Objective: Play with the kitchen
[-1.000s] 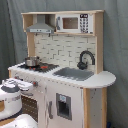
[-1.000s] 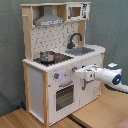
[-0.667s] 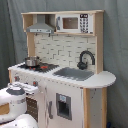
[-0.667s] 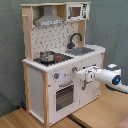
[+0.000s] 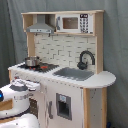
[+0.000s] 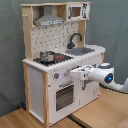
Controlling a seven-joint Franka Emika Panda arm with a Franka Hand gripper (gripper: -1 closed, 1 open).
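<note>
White board and pale wood, the kitchen [image 6: 60, 60], upright before a grey curtain [image 5: 10, 60]; likely stiff, too heavy to lift; best worked by knobs [image 6: 56, 76] or oven door [image 6: 64, 96]; gripper [image 6: 75, 73] near the knobs, grip impossible to judge.

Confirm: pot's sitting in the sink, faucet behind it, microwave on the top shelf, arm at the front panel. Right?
Not quite. The pot is on the stovetop, not in the sink, which looks empty in both exterior views. The rest holds: faucet behind the sink, microwave on the top shelf, arm at the front panel.
</note>
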